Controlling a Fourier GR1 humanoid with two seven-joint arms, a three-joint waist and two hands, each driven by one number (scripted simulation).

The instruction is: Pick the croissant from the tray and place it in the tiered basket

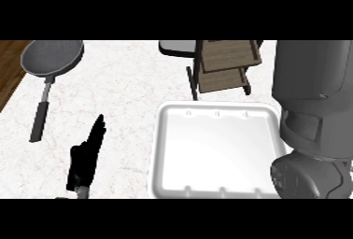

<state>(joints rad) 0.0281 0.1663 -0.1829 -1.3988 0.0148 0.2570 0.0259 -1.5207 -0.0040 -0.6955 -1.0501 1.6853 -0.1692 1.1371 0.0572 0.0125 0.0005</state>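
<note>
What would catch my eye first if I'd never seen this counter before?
Most likely the big white tray at lower centre, with no croissant showing in it. Next, the robot's bulky grey right forearm filling the right edge; its hand is out of sight. A wooden tiered basket stands just beyond the tray, a dark frying pan lies far left, and the black left hand rests at lower left.

White marbled counter top [131,98]; dark wood floor [10,70] at left edge.
</note>
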